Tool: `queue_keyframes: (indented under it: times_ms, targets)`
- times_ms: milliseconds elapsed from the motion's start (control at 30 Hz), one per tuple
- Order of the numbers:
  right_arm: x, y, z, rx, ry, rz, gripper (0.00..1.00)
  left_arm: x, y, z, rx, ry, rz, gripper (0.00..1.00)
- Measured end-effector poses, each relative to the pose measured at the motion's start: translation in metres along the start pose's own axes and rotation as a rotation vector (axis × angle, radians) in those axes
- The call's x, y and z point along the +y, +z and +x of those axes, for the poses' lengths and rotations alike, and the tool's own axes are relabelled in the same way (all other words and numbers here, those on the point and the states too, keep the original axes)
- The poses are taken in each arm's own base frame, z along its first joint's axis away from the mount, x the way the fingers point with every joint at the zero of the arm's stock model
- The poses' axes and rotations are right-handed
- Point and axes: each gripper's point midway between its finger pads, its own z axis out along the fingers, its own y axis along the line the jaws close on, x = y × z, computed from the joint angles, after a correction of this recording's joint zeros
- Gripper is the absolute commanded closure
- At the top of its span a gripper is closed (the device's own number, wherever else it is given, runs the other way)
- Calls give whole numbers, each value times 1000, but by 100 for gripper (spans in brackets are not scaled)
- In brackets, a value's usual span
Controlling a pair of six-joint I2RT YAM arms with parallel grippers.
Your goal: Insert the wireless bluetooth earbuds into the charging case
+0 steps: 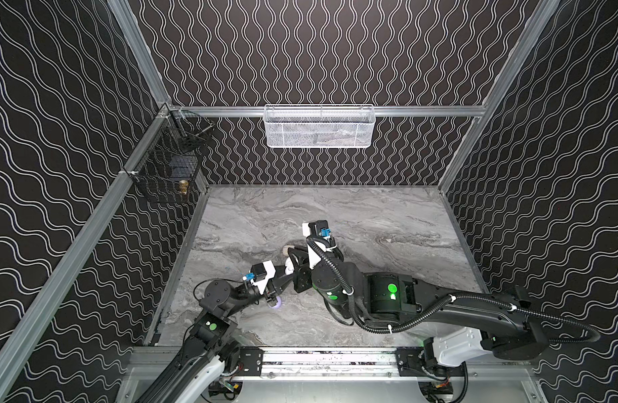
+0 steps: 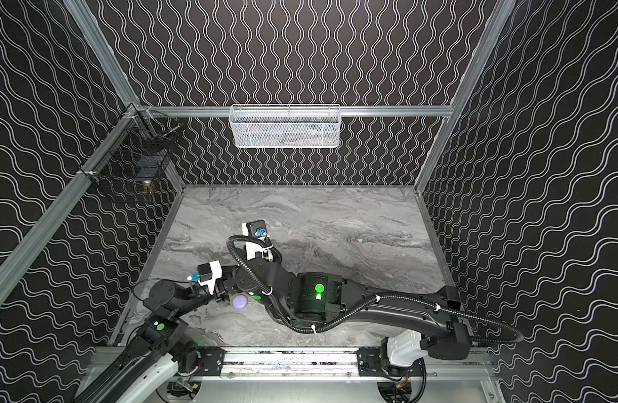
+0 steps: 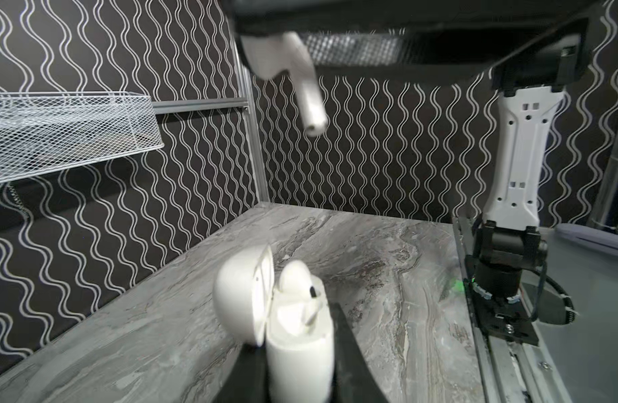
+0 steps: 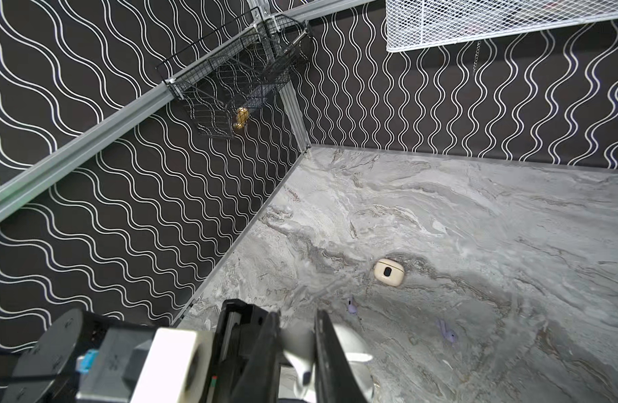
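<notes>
The left jaws are pressed against the two sides of a glossy white charging case [image 3: 300,352], rounded like a pebble and held upright. Its hinged lid [image 3: 241,300] is swung open. One white earbud [image 3: 295,279] already sits in a well, its smooth bulb and a dark dot showing above the rim. The well beside it is open.

Above the case, with a clear gap, the right jaws pinch the bulb of a second white earbud [image 3: 309,101]. Its glossy stem is slightly tilted and points down towards the case.

The left arm [image 1: 227,296] is folded short near the front left corner, its wrist about level and aimed towards the middle. The right arm [image 1: 475,307] stretches high across the middle from its base at the front right. Its wrist is nearly level, aimed left and tipped slightly down.

The tabletop [image 1: 387,216] is smooth grey marbled sheet, edged by aluminium rails and walls with a wavy pattern. Its far and right stretches lie open up to those walls.

Near the arms lie these things:
- A cream rounded-square case [image 4: 389,273], lying flat, with a dark oval mark.
- Two tiny lavender earbuds [image 4: 351,307] [image 4: 447,331], apart from each other.
- A rounded lavender case [image 2: 239,302], just beside the left wrist.

A white mesh basket [image 1: 318,127] hangs on the back rail, and a black wire basket [image 1: 167,164] on the left rail.
</notes>
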Motion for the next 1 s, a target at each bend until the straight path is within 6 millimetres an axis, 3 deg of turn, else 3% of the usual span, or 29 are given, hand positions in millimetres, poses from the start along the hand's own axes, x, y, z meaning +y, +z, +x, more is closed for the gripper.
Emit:
queue_keyframes:
  times_ms: [400,767,1000]
  targets:
    - [-7,9,28,5,-17,0,85,14,-3,3,24,12,-90,100]
    - [-3,19,36,-19,-18,-15,85,17,-6,-1,14,18,-114,100]
    - [-10,28,37,-36,-19,-1,85,16,-6,-2,12,19,-115,100]
